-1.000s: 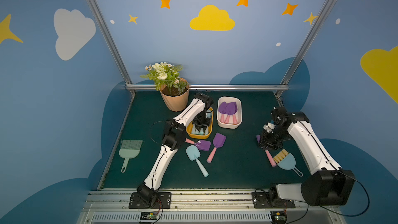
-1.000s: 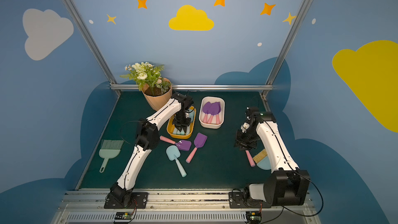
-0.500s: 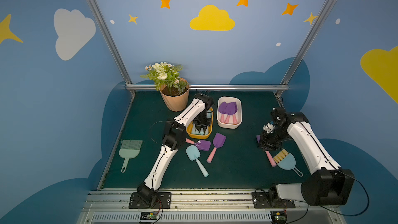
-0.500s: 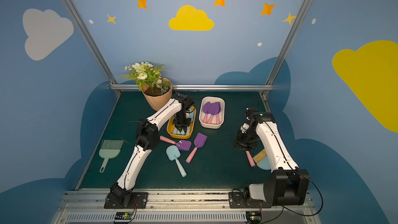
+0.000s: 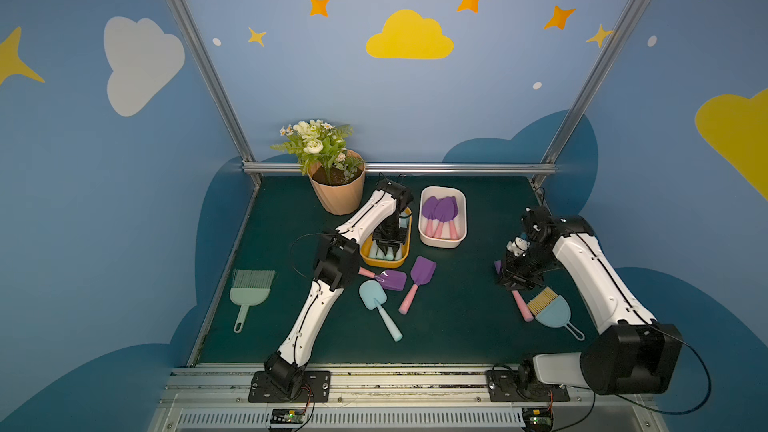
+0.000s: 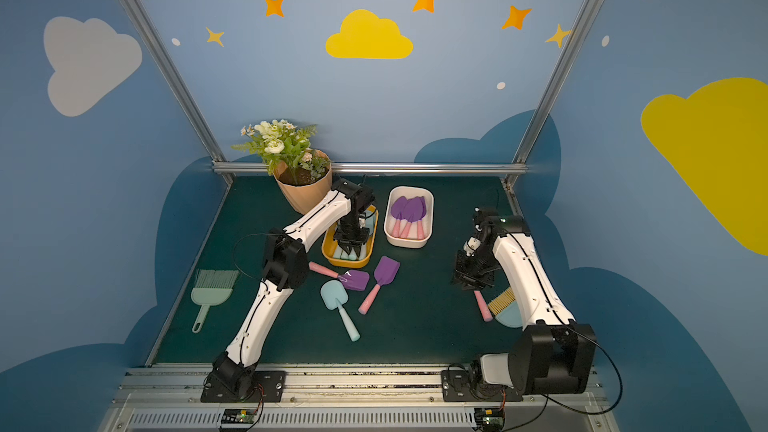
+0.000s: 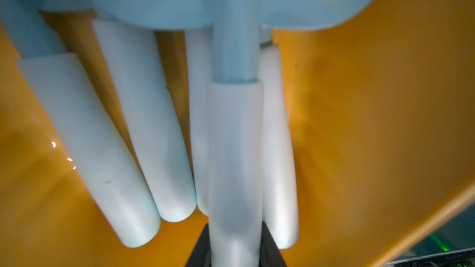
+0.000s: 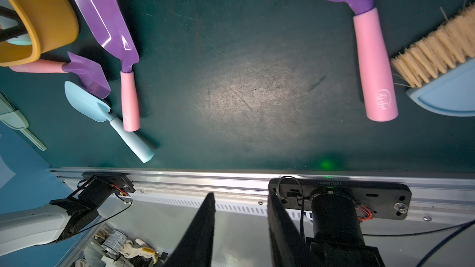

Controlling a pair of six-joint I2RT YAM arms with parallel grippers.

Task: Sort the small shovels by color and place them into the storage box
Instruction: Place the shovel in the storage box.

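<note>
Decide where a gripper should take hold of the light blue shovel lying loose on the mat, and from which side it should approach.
Probably the pale handle of the light blue shovel, toward its free end, coming straight down with jaws across it. It lies flat; the handle is slim and round and its end is clear, while the wide blade crowds a purple shovel.

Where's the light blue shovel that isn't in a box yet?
In both top views the loose light blue shovel lies on the green mat, slightly left of centre, its blade right beside a purple shovel, in front of the yellow box.
</note>
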